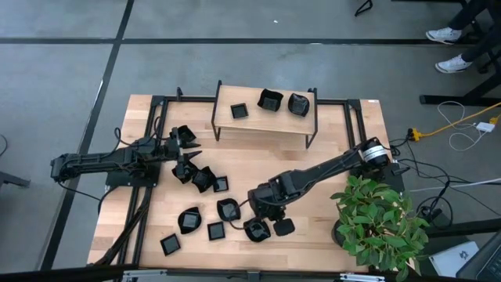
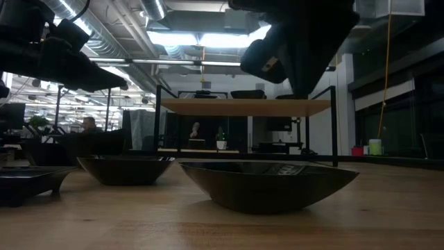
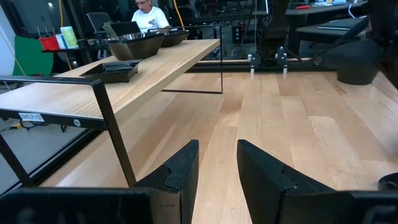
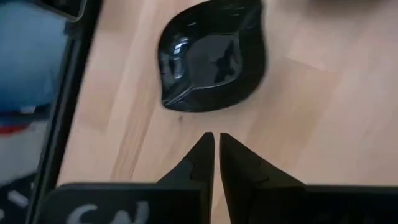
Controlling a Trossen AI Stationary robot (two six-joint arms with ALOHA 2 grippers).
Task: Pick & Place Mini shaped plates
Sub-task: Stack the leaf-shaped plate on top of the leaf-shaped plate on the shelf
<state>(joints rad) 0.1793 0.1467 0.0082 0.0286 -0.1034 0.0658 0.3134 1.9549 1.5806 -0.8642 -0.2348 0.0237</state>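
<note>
Three small black plates (image 1: 270, 102) sat on the raised wooden shelf (image 1: 266, 121) at the bench's far edge: a square one toward its left end and two rounder ones side by side toward its right end. The rest were not yet moved. A loose cluster (image 1: 200, 178) lay on the bench (image 1: 329, 168) left of centre, and a scatter (image 1: 211, 223) ran along the near edge, from a square one near the near-left corner to a pair near the middle of that edge.

By that count, the job looked barely begun: three plates up, about nine left on the bench, though the cluster was too crowded to count exactly.

The right gripper (image 4: 215, 144) hung just above the bench beside a leaf-shaped plate (image 4: 211, 56), near the middle of the near edge. Its fingers were almost together, with only a slit between them and nothing in them. The plate lay free on the wood.

The left gripper (image 3: 217, 158) waited over the left part of the bench, pointing toward the bench's right side, its fingers apart and empty.

A potted plant (image 1: 380, 219) stood at the near-right corner.
</note>
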